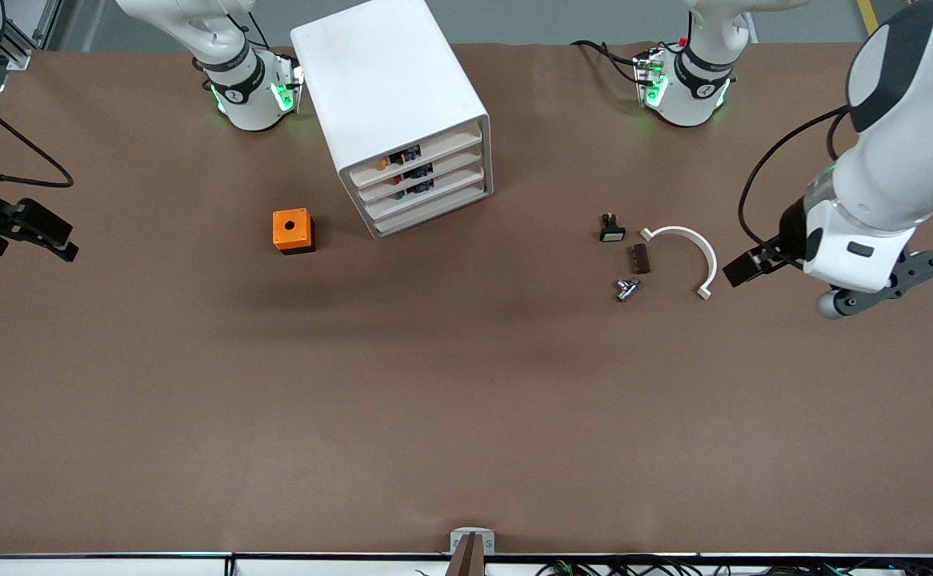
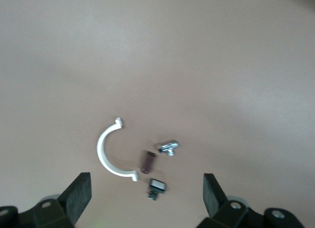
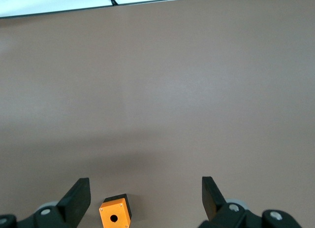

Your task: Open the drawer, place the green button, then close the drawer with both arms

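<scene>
The white cabinet (image 1: 390, 96) stands at the robots' edge of the table, between the two bases. The drawer (image 1: 434, 193), third tray from the top, sits pushed in level with the other trays. A small green and black thing, seemingly the button (image 1: 399, 194), shows at that tray's front. My left gripper (image 1: 754, 262) is open and empty in the air, beside small parts at the left arm's end; it also shows in the left wrist view (image 2: 146, 184). My right gripper (image 1: 42, 232) is open and empty in the air at the right arm's end; it also shows in the right wrist view (image 3: 144, 186).
An orange box with a hole (image 1: 293, 231) (image 3: 114, 215) stands beside the cabinet toward the right arm's end. Toward the left arm's end lie a black-and-white switch (image 1: 612, 229) (image 2: 156, 187), a brown piece (image 1: 640, 258), a metal part (image 1: 626, 289) and a white arc (image 1: 686, 254) (image 2: 109, 154).
</scene>
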{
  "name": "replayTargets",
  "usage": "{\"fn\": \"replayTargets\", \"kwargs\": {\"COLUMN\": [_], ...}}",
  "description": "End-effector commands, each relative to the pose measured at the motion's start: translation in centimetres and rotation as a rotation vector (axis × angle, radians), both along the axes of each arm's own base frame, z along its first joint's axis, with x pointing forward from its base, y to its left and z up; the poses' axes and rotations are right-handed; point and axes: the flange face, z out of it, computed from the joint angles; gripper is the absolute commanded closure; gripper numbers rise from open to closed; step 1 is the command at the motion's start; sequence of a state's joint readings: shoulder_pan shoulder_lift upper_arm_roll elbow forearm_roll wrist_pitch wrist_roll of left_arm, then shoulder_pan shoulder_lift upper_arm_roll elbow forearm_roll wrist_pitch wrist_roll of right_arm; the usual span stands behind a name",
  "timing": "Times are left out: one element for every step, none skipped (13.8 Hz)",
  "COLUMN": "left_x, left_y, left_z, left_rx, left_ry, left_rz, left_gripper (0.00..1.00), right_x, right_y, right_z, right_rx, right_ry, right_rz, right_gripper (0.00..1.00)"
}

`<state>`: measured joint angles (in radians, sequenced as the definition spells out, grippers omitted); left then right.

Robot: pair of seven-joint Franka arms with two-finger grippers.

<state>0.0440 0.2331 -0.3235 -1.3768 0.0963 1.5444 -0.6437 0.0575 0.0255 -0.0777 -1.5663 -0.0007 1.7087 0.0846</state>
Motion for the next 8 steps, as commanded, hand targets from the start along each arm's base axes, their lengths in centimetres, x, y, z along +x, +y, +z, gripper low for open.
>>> {"fn": "replayTargets", "kwargs": {"left_x": [-2.7, -2.8, -2.9, -3.1, -3.3, -3.6, -3.9, -4.2], "left_y": [3.9, 5.5, 5.9, 6.0, 6.3, 6.4, 6.5, 7.2], "left_z": [1.8, 2.1, 2.0, 1.9, 1.7, 1.7, 1.4, 1.5], "left_rx": [0.041, 0.039, 0.038, 0.041, 0.044, 0.047, 0.05, 0.052], "left_ry": [-0.01, -0.016, -0.011, -0.009, -0.003, -0.005, -0.003, -0.007], "left_rz": [-0.093, -0.107, -0.118, -0.122, -0.119, -0.123, -0.135, -0.146], "left_gripper": [0.0, 0.0, 0.0, 0.0, 0.0, 0.0, 0.0, 0.0], "right_x": [0.1, 0.1, 0.1, 0.1, 0.1, 0.2, 0.2, 0.2], "right_y": [-0.1, -0.1, -0.1, -0.1, -0.1, 0.0, 0.0, -0.1], "right_z": [0.3, 0.2, 0.3, 0.2, 0.3, 0.2, 0.2, 0.2], "right_rx": [-0.016, -0.016, -0.016, -0.016, -0.016, -0.016, -0.016, -0.016], "right_ry": [0.004, 0.005, 0.004, 0.005, 0.004, 0.004, 0.005, 0.005], "right_rz": [0.001, -0.001, 0.001, -0.001, 0.001, 0.002, 0.001, -0.001], "right_gripper": [0.0, 0.0, 0.0, 0.0, 0.0, 0.0, 0.0, 0.0]}}
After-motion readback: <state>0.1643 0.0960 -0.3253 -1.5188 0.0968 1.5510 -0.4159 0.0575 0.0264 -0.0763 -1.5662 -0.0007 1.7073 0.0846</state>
